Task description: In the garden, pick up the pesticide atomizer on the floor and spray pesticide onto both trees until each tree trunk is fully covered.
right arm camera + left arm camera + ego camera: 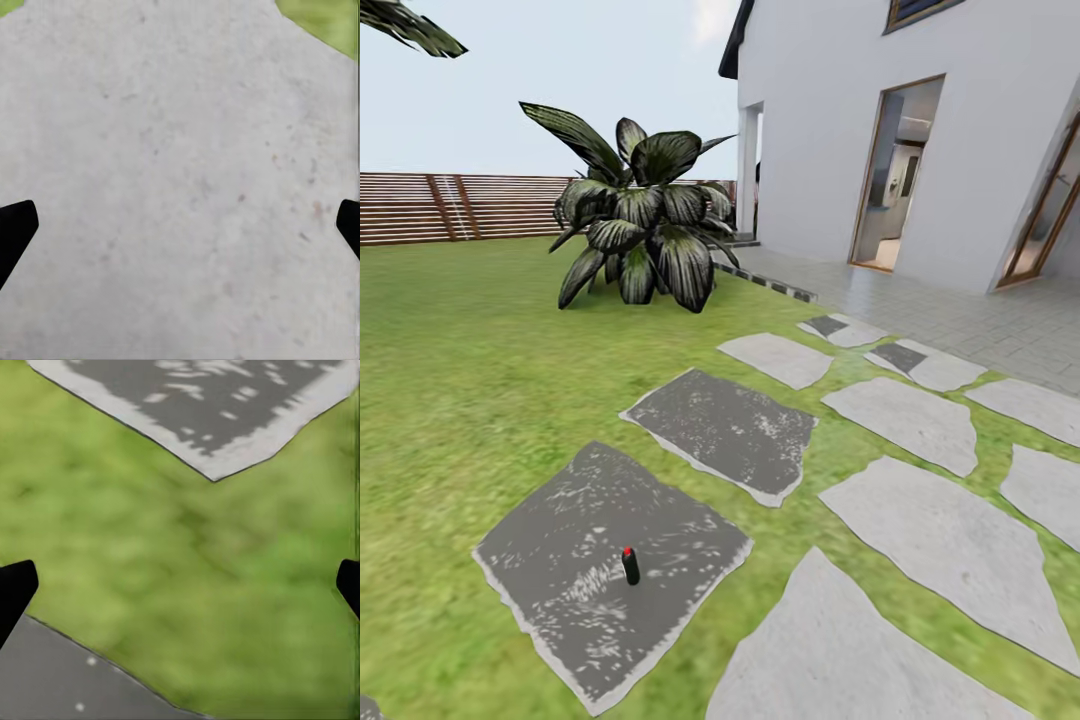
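A small dark cylindrical pesticide atomizer with a red cap [630, 565] is seen standing upright on a dark grey stone paving slab [560, 590], set in a green grass lawn [460, 380] beside pale stepping stones. Farther off, a broad-leafed dark green plant [640, 230], a reddish slatted wooden fence [450, 205] and a white house wall [810, 130] are shown. The left gripper [180, 585] is held wide apart over grass, and the right gripper [180, 225] is likewise spread wide over a pale slab, both empty. The atomizer would best be approached slowly, one gripper lowered squarely around its body so it is not tipped.
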Robot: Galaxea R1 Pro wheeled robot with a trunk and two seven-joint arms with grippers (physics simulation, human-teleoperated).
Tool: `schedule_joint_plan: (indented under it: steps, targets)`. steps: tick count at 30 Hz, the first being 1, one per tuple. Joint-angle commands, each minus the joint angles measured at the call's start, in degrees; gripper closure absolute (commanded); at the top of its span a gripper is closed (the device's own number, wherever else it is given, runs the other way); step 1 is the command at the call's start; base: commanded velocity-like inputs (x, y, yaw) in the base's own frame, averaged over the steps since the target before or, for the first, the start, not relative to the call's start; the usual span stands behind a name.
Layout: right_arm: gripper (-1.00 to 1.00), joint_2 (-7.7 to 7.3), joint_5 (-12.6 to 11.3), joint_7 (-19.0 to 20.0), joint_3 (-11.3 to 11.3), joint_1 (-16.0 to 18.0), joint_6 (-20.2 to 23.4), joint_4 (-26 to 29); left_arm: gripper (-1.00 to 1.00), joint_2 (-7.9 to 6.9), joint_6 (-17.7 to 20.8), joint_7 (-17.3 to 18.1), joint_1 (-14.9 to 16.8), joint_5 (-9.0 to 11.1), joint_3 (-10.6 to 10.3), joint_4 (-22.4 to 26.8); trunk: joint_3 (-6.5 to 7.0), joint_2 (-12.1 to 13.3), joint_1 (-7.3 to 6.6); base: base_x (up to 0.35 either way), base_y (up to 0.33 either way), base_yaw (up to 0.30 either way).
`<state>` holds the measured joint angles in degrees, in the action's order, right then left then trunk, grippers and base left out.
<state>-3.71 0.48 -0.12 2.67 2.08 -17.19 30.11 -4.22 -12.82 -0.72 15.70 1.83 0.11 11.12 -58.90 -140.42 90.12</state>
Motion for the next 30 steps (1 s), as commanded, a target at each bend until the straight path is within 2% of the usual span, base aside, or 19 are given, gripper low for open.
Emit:
schedule_joint_plan:
  steps: [1,30]
  targets:
    - [-1.0,0.01,0.05,0.0,0.05,0.03,-0.19,-0.05,-1.0,0.0,-0.19,-0.07,0.03,0.19,-0.02,-0.04,-0.05,-0.02,0.02,0.279,-0.167,0.0]
    - [-1.0,0.02,-0.01,-0.03,0.1,0.03,-0.21,-0.08,-1.0,0.0,-0.19,-0.07,0.03,0.19,-0.02,-0.04,-0.05,-0.02,0.02,0.279,-0.167,0.0]
